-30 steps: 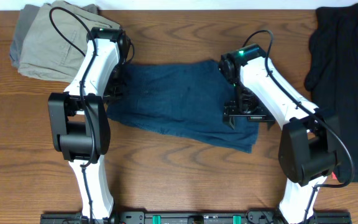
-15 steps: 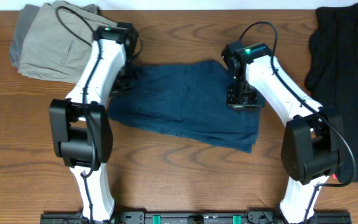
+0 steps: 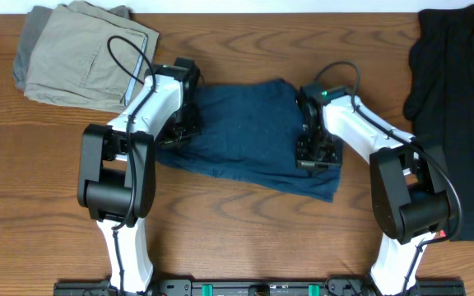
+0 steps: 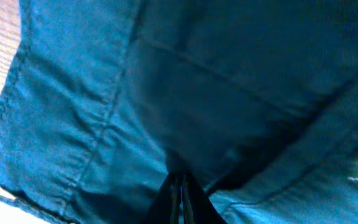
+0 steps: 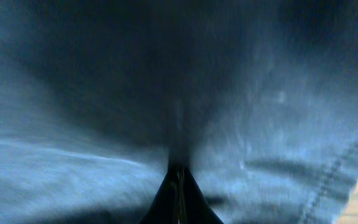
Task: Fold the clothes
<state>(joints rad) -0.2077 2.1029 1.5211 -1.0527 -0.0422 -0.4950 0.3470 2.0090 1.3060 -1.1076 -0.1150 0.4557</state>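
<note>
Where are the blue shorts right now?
In the overhead view, the blue shorts lie in the middle, right of the khaki shorts and left of the black garment.

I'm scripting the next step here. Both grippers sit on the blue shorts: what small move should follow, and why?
The left gripper and right gripper look shut, tips on the navy shorts, with cloth pinched. Puckers show along a seam in the left wrist view. So probably slide them apart toward the shorts' ends, flattening the cloth before folding.
</note>
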